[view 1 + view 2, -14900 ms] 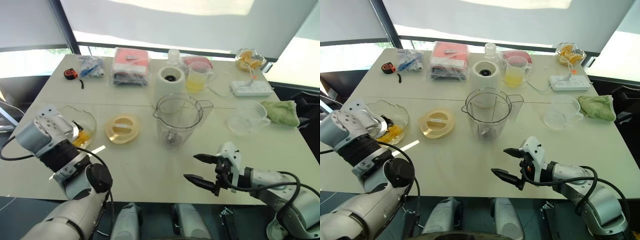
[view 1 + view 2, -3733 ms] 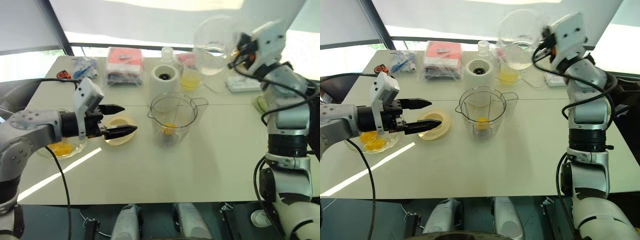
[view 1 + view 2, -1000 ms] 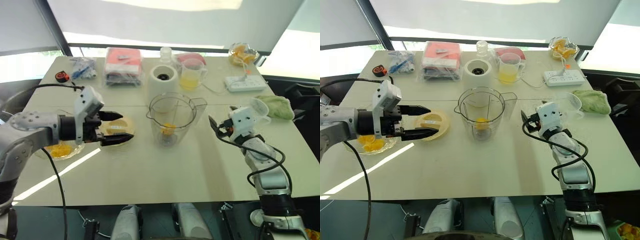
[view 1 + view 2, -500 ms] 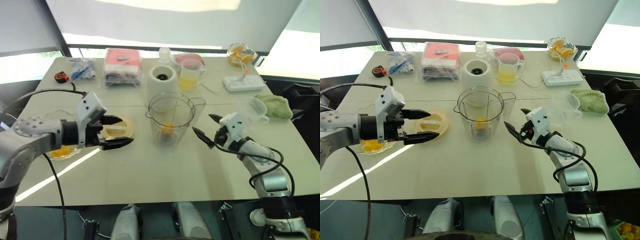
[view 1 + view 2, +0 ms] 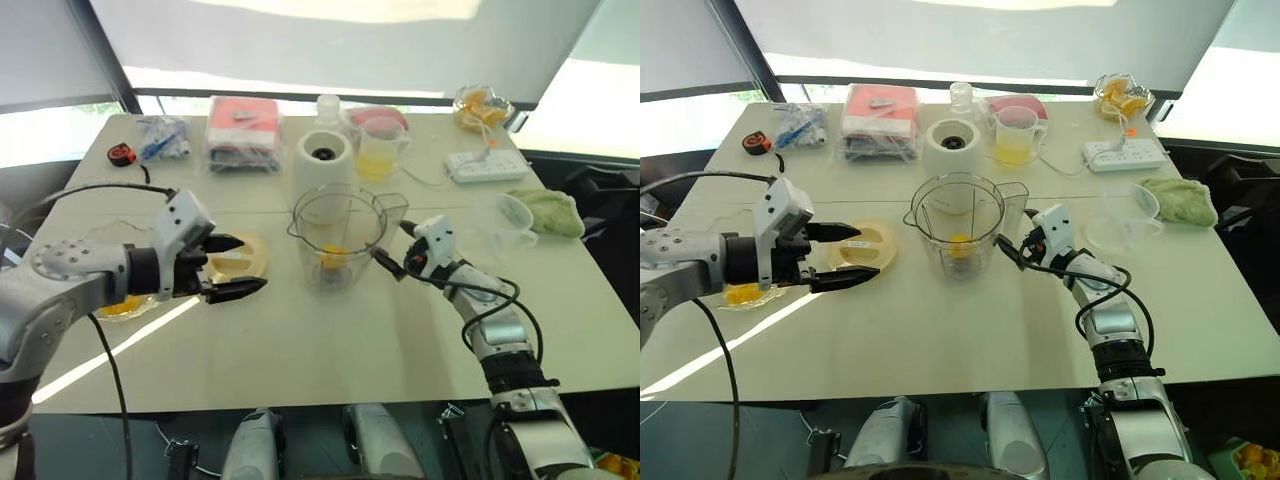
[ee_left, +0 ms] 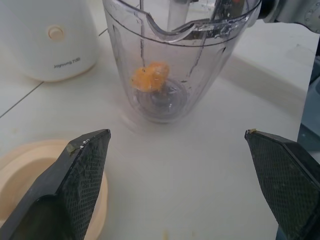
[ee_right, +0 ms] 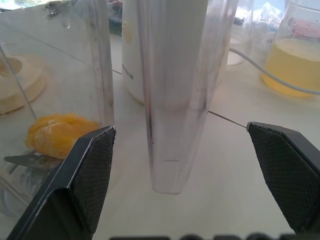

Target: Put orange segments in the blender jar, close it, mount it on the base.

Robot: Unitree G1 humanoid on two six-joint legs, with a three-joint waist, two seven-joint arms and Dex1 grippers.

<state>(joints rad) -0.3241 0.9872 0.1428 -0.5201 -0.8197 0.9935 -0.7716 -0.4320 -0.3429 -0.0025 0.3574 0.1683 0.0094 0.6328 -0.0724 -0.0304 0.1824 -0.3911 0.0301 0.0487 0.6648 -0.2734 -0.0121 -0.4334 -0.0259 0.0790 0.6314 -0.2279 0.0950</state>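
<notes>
The clear blender jar [image 5: 340, 235] stands upright mid-table with orange segments [image 5: 333, 257] on its blade. More orange segments [image 5: 740, 293] lie in a glass bowl at the left, partly behind my left arm. The white base [image 5: 327, 158] stands just behind the jar. My left gripper [image 5: 248, 265] is open and empty, hovering over the pale yellow lid [image 5: 232, 256] left of the jar. My right gripper [image 5: 392, 247] is open at the jar's right side. In the right wrist view the jar's handle [image 7: 172, 100] stands between its spread fingers, touching neither.
A jug of yellow juice [image 5: 378, 150] stands right of the base. An empty clear cup [image 5: 505, 215], a green cloth [image 5: 555, 212] and a power strip [image 5: 490, 165] lie to the right. Packets [image 5: 240, 132] and a tape measure [image 5: 120, 153] sit at the back left.
My right gripper has swung left and come in to the jar, so its fingers now straddle the handle. The left gripper has moved from the glass bowl to over the lid.
</notes>
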